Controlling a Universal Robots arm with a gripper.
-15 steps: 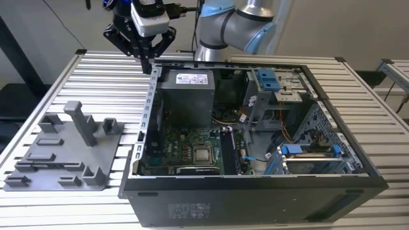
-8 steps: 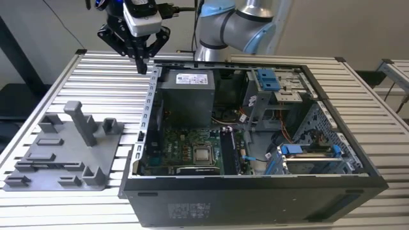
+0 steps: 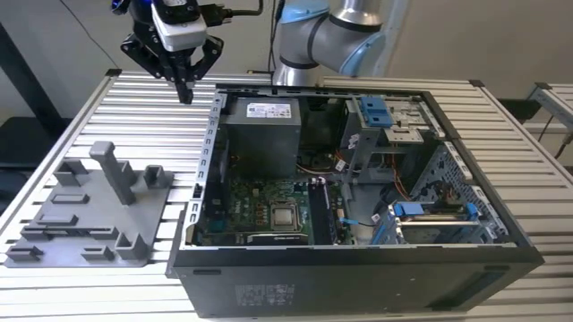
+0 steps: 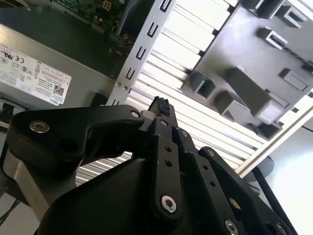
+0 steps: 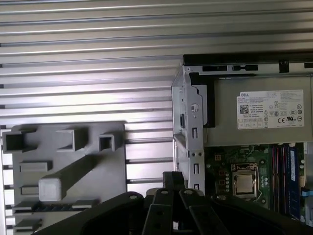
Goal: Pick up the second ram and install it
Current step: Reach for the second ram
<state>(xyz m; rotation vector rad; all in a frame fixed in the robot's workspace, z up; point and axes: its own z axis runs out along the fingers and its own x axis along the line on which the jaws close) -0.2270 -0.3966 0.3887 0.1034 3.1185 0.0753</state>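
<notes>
**One clenched gripper over the table, ram sticks seated in the case**

Surroundings: slatted metal table (image 3: pixel 161 127) carries an open computer case (image 3: pixel 358 288) and, on the exterior view's left, a grey fixture plate (image 3: pixel 90 225) with upright posts, the tallest (image 3: pixel 114 171) near its middle. Inside the case are a grey power supply (image 3: pixel 259 131), a processor socket (image 3: pixel 284 216) and blue drive latches (image 3: pixel 376 111).

Gripper (image 3: pixel 185 94) hangs above bare table, between the plate and the case's far corner. Its fingers are pressed tip to tip and hold nothing. The case's perforated side wall (image 3: pixel 213 144) and the power supply stand between it and the memory slots.

Hard to make out: second ram (image 3: pixel 320 211) seems to be one of the dark, long, narrow sticks standing on edge in the slots just beside the socket. Which stick it is, I cannot tell. Chips and slot latches are too small to read. In the first wrist view the sticks (image 5: pixel 283 178) run off the frame edge. The black linkage of the gripper (image 5: pixel 172 178) covers part of the plate there, and in the second wrist view (image 4: pixel 159 106) it covers much of the table.
</notes>
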